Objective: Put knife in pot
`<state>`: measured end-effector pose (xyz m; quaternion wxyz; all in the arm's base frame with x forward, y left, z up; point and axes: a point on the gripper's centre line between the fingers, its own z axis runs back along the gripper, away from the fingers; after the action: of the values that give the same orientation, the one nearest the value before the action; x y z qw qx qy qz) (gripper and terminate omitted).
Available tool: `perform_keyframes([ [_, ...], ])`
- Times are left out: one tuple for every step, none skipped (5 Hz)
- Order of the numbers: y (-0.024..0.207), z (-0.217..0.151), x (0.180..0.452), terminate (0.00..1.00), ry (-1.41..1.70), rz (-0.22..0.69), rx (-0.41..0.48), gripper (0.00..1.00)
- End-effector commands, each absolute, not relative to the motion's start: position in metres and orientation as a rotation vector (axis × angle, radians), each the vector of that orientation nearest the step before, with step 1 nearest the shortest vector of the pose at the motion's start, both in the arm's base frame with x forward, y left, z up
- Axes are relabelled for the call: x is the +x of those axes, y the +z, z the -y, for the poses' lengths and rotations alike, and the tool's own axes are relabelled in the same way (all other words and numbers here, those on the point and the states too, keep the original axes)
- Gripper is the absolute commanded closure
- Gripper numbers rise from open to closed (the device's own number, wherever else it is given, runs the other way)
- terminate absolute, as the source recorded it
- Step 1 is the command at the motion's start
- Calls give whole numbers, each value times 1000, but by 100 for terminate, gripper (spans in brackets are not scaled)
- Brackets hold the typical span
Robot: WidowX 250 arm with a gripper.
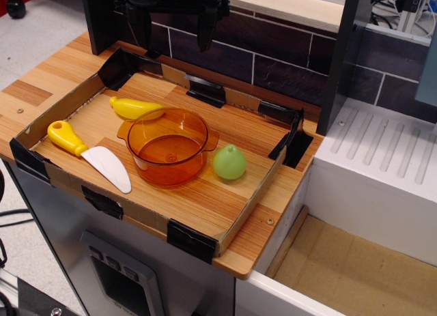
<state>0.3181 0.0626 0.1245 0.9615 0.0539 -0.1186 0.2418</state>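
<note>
Knife (91, 153) and pot (168, 146), both in my view.
I see the yellow-handled, white-bladed knife lying flat left of the upright, empty orange pot, close but apart.

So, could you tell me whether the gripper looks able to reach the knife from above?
Probably yes: the knife lies flat, clear of the pot, with nothing over it.

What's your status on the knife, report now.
Gripper open, high at rear. Knife flat on board, left of pot, untouched. Pot empty; nothing in the way.
</note>
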Motion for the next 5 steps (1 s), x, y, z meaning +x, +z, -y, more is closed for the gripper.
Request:
perform_keyframes([
  [124, -63, 318, 0, 490, 240, 109, 0],
  [130, -79, 310, 0, 705, 221, -3, 0],
  [130, -95, 304, 0, 891, 213, -64, 0],
  [122, -112, 292, 0, 1060, 206, -118, 0],
  [114, -126, 282, 0, 1198, 200, -117, 0],
])
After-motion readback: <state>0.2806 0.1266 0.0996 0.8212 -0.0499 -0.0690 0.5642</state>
